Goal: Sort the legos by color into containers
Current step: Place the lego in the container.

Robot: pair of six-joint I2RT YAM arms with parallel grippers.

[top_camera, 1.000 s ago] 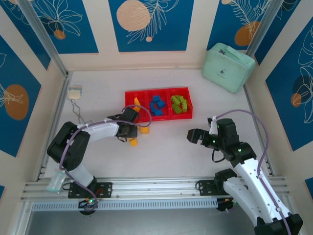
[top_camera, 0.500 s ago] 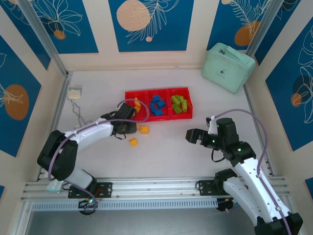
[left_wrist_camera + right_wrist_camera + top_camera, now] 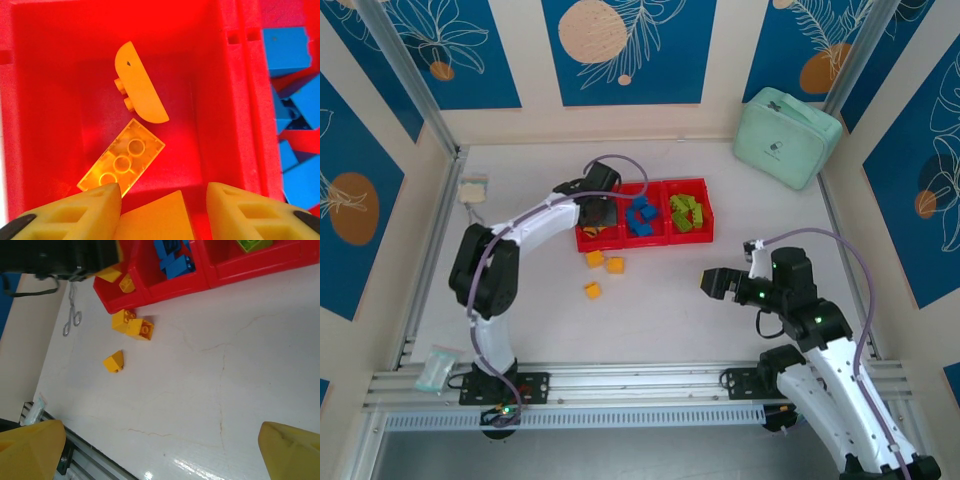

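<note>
The red tray [image 3: 642, 240] holds three containers: yellow legos on the left, blue legos [image 3: 640, 215] in the middle, green legos [image 3: 685, 213] on the right. My left gripper [image 3: 600, 212] hovers over the left container [image 3: 210, 100], half open around a yellow lego [image 3: 155, 220]. That lego rests against the left finger, and a sliver of red shows beside the right one. Below it lie a half-round yellow lego [image 3: 137, 85] and a clear orange plate [image 3: 122, 162]. Three yellow legos [image 3: 122, 320] [image 3: 140, 329] [image 3: 114, 361] lie on the table before the tray. My right gripper [image 3: 712, 283] [image 3: 160, 440] hangs open over bare table.
A mint-green zippered case [image 3: 785, 137] leans in the back right corner. A small beige pad [image 3: 473, 190] with a wire lies at the left wall. A plastic bag [image 3: 438, 368] sits on the front rail. Bare table stretches between the tray and the arm bases.
My left gripper has swung from the loose legos on the table up and back to above the tray's left container. A third yellow lego now shows where it was. The right arm barely moved.
</note>
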